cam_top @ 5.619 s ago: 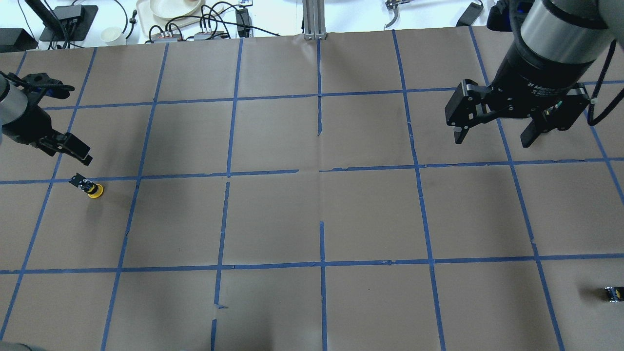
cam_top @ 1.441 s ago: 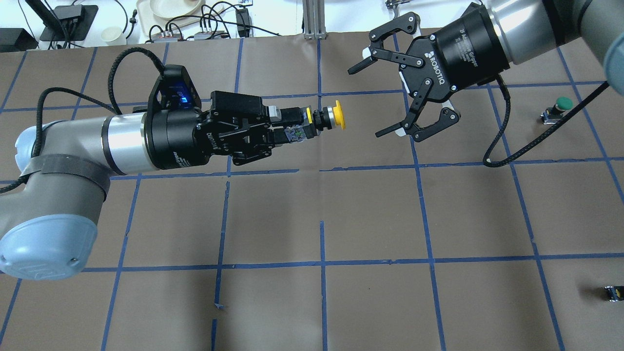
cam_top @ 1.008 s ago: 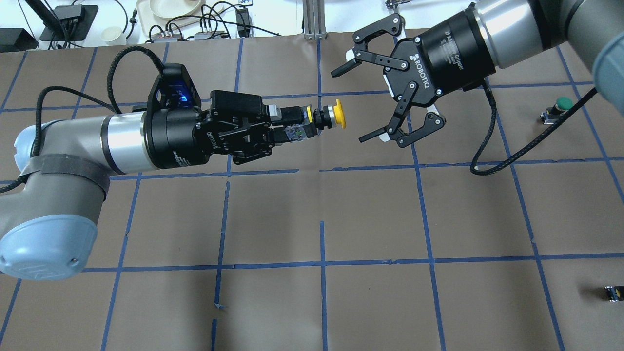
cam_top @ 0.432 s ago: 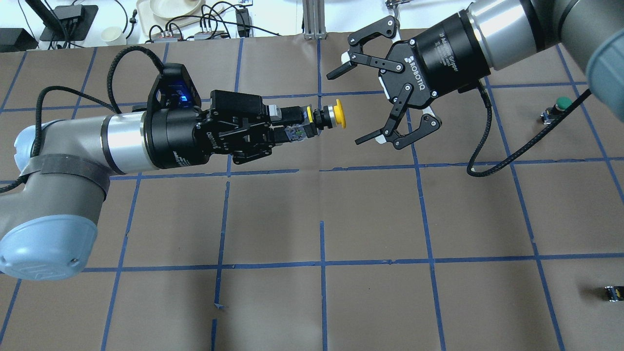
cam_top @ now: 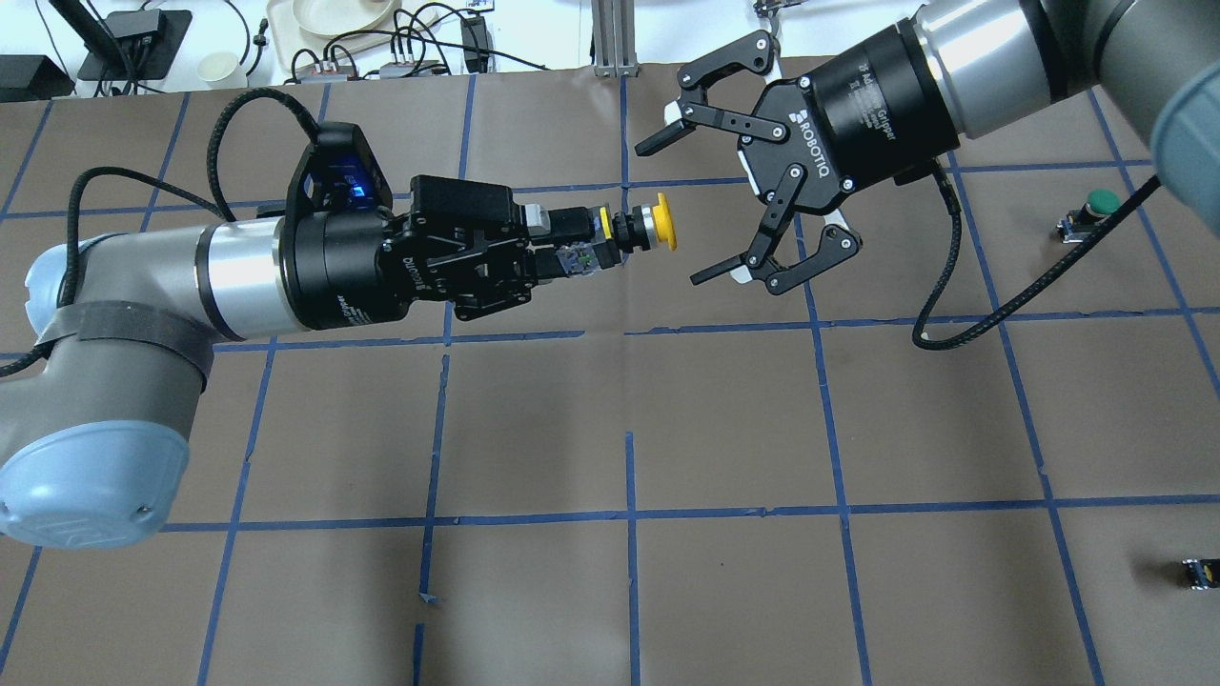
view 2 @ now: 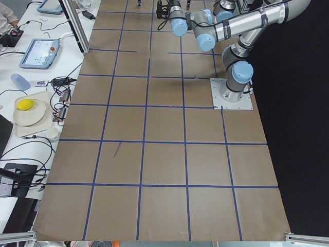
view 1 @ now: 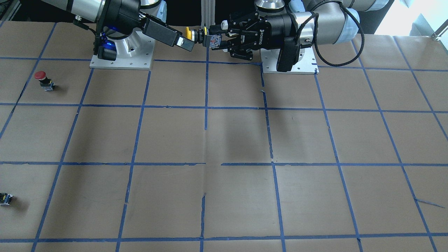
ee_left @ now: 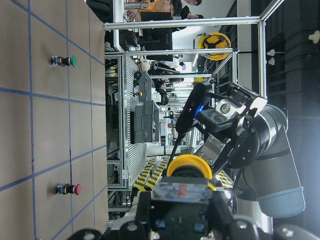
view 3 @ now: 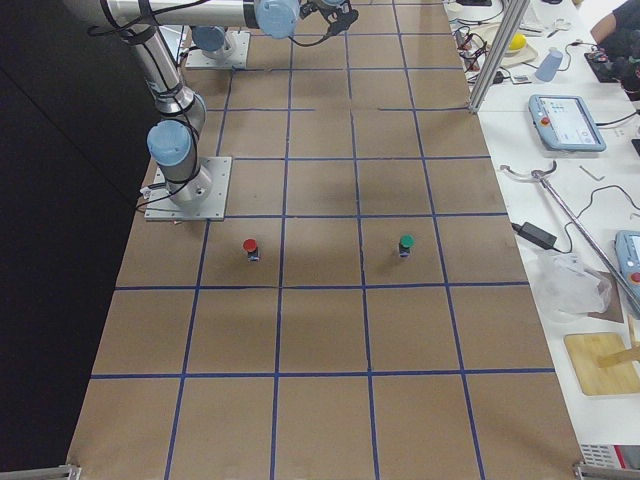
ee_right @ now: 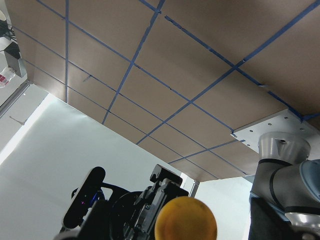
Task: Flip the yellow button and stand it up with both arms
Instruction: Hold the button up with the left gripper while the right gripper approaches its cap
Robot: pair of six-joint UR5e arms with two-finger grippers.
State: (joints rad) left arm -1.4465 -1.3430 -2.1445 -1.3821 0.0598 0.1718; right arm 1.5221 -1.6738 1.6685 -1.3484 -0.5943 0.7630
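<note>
The yellow button (cam_top: 661,223) is held level above the table, its yellow cap pointing to the right. My left gripper (cam_top: 572,246) is shut on its grey-black base. My right gripper (cam_top: 669,215) is open, with its jaws spread on either side of the cap and not touching it. In the front view the cap (view 1: 189,34) sits just beside a right finger (view 1: 169,34). The left wrist view shows the cap (ee_left: 189,167) with the right gripper behind it. The right wrist view shows the cap (ee_right: 186,220) close up.
A green-capped button (cam_top: 1096,206) stands at the far right. A red-capped button (view 1: 42,77) stands near the right arm's side. The arm bases (view 1: 122,57) are bolted at the robot's edge.
The left gripper took the button from the table's left side and carried it to the middle. The right gripper, open, swung over and moved left until its jaws flank the cap.
</note>
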